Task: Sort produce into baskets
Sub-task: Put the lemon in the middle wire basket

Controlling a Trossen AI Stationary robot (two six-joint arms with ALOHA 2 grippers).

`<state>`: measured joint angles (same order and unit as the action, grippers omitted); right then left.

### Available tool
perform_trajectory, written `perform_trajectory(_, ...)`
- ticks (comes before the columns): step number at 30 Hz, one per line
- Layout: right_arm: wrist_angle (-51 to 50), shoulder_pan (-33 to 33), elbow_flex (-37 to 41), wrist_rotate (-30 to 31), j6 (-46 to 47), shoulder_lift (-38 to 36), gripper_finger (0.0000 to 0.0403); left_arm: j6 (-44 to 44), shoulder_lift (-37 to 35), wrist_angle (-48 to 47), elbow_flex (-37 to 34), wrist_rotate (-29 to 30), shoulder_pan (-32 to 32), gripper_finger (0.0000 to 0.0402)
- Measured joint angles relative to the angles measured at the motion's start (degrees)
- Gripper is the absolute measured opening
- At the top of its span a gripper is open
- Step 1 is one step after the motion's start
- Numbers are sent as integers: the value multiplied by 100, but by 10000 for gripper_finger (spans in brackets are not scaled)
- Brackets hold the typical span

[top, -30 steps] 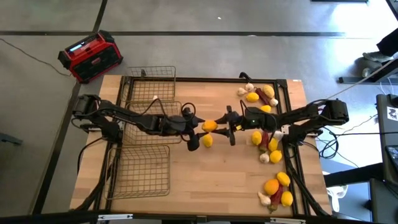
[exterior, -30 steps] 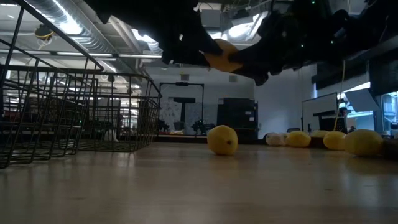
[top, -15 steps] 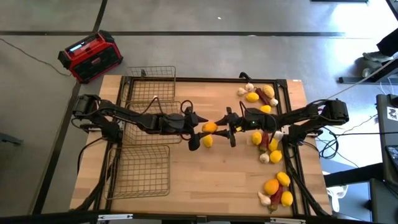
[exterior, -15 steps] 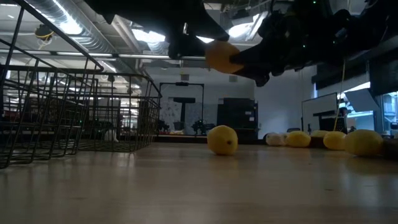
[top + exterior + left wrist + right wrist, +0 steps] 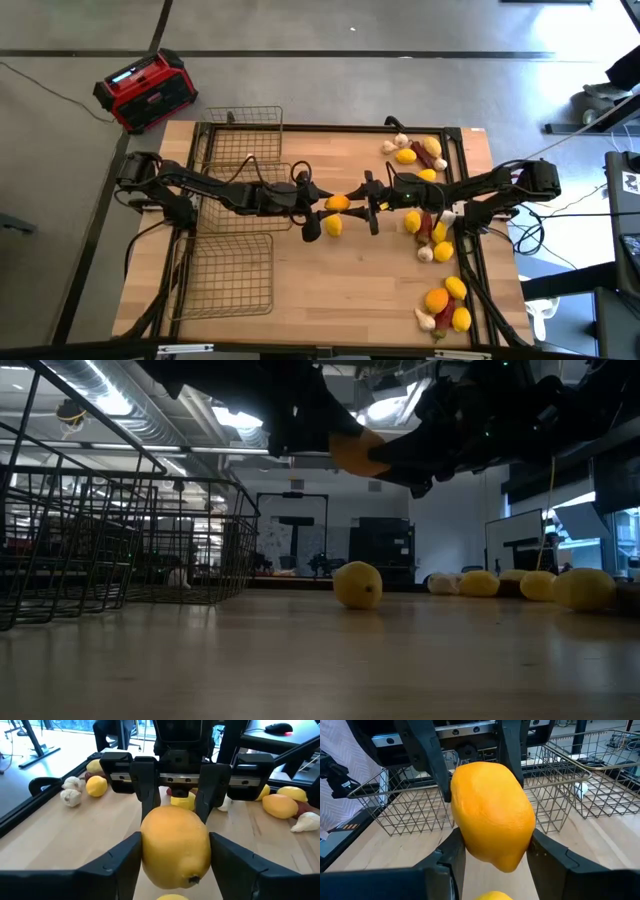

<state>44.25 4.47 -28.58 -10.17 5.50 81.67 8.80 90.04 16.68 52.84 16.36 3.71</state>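
Note:
An orange-yellow lemon (image 5: 337, 203) hangs above the table's middle between my two grippers. My left gripper (image 5: 318, 200) comes at it from the table's left, and my right gripper (image 5: 358, 203) from the table's right. Both are shut on it. The lemon also shows in the left wrist view (image 5: 175, 845), the right wrist view (image 5: 492, 815) and the low view (image 5: 352, 452). A second lemon (image 5: 333, 226) lies on the table just below. Three wire baskets (image 5: 240, 135) (image 5: 222, 178) (image 5: 232, 275) stand at the left. My left gripper pinches the lemon's two sides (image 5: 146, 855) between its two fingers (image 5: 120, 865), coming level from the table's left. The lemon is lifted clear of the table, its tip down. My right gripper pinches the same lemon by its sides (image 5: 465, 840) between its two fingers (image 5: 547, 857), coming level from the table's right. Its fingers (image 5: 145, 790) show behind the lemon in the left wrist view.
More lemons, garlic bulbs, red chilies and oranges lie along the table's right side (image 5: 415, 150) (image 5: 435, 235) (image 5: 445, 300). A whitish bulb (image 5: 580, 790) lies in one basket. A red-and-black box (image 5: 145, 90) stands off the table at the far left.
My left gripper has shifted slightly toward the lemon. The lemon has stayed in place above the table between both grippers.

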Motion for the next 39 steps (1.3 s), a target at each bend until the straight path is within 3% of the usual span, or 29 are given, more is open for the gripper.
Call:
perform_trajectory(9, -33, 0, -13, 4, 63, -1, 182, 11, 0, 25, -2, -7, -7, 201)
perform_trajectory(19, 13, 0, -37, 53, 184, -4, 275, -133, -22, -3, -2, -52, -7, 200)
perform_trajectory(26, -13, 0, -35, 7, 181, -4, 300, -248, -526, -1035, 180, 49, -7, 200)
perform_trajectory(39, -39, 0, -31, 7, 175, -5, 299, 325, -2011, -2687, 234, 312, 0, 200)
